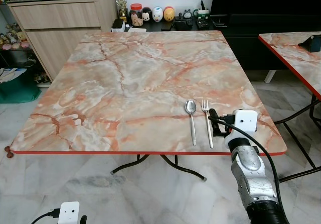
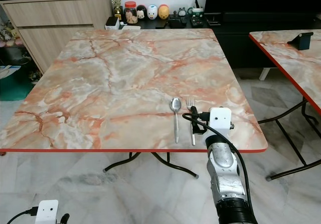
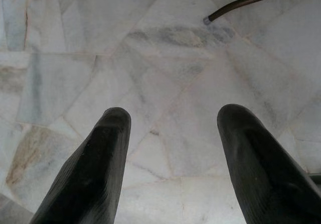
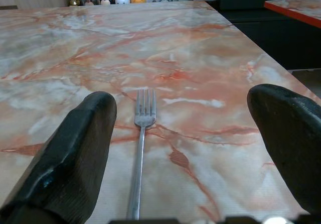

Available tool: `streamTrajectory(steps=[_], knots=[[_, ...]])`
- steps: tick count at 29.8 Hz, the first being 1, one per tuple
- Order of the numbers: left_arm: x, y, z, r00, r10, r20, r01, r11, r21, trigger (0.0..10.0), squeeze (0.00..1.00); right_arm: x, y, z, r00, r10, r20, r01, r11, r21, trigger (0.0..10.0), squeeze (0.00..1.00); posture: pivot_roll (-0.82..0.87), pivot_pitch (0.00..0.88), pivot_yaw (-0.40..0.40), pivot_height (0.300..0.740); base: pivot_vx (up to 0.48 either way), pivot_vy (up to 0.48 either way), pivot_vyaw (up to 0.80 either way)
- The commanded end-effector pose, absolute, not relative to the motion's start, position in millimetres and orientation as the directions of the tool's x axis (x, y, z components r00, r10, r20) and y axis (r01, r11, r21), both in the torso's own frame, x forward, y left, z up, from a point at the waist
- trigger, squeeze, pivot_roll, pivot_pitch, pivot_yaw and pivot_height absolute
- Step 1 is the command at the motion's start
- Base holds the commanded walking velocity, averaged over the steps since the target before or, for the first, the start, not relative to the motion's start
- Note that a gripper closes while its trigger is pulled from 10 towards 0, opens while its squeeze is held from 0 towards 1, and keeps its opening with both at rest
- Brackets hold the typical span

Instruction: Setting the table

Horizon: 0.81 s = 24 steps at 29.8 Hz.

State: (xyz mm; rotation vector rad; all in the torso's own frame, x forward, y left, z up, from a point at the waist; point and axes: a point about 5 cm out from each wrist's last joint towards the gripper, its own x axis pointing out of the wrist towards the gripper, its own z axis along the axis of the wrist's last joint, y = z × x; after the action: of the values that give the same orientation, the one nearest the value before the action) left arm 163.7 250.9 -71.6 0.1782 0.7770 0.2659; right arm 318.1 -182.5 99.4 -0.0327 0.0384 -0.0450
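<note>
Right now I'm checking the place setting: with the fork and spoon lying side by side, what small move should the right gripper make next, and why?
Probably lift the right gripper straight up and draw it back. Its fingers stand open with the fork lying flat on the table between them, beside the spoon, so the fork looks placed. The left gripper hangs open over the floor.

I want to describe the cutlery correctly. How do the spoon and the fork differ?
The spoon has a round bowl; the fork has tines. The spoon lies left of the fork, which lies between the open fingers of the right gripper. Both are silver, lie parallel, heads pointing away, near the table edge.
</note>
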Motion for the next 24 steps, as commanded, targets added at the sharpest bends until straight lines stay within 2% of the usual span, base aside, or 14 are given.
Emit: streamTrajectory(steps=[1,7,10,24], knots=[[160.7,255.3,-72.0,0.670,0.312,-0.673,-0.180,0.948,0.261,10.0,0.00,318.9,-180.7,105.3,0.999,-0.042,-0.010,0.042,0.999,-0.024,10.0,0.00,-0.08,0.000,0.044,0.732,0.000,0.000,0.00],[160.1,255.5,-72.7,0.663,0.314,-0.680,-0.182,0.948,0.260,10.0,0.00,320.9,-180.8,107.5,0.999,-0.046,-0.004,0.046,0.999,0.006,10.0,0.00,-0.08,0.000,0.049,0.732,0.000,0.000,0.00],[160.2,255.3,-72.6,0.663,0.314,-0.680,-0.184,0.948,0.259,10.0,0.00,321.5,-179.0,108.3,0.999,-0.051,0.002,0.051,0.999,0.001,10.0,0.00,-0.08,0.000,0.049,0.732,0.000,0.277,-0.78],[158.3,259.3,-71.9,0.663,0.323,-0.676,-0.189,0.945,0.267,10.0,0.00,320.8,-174.8,108.2,0.999,-0.054,0.009,0.054,0.999,0.003,10.0,0.00,-0.07,0.000,0.054,0.732,0.000,0.273,0.00]])
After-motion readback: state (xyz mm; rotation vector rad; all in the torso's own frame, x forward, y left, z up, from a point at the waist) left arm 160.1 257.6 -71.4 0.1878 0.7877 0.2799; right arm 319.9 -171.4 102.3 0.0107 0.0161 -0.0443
